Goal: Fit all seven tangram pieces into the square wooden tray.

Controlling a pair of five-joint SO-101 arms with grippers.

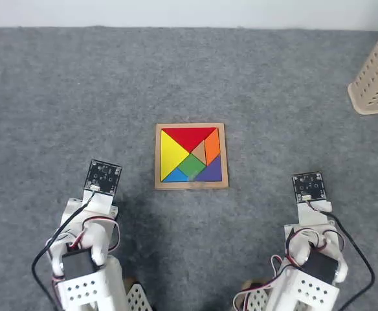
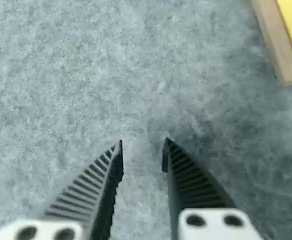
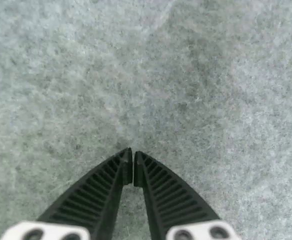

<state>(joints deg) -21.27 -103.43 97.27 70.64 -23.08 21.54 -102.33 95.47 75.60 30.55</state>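
The square wooden tray (image 1: 158, 155), all seven tangram pieces (image 1: 189, 139) seated inside, lies at the middle of the tabletop (image 1: 72, 91), ahead of and between my hands, nearer my left hand (image 2: 142, 147) (slightly parted, empty) than my right hand (image 3: 133, 152), closed on nothing.

No text, label, number or sign is readable on anything.

A grey, felt-like carpet (image 1: 189, 78) covers the whole work surface, its nap faintly mottled up close. Along the far side runs a pale off-white strip of wall (image 1: 176, 11). At the far right stands a beige plastic basket (image 1: 377, 74) with slotted sides, resting on the carpet and cut off by the edge of view. The light falls soft and even across the grey.
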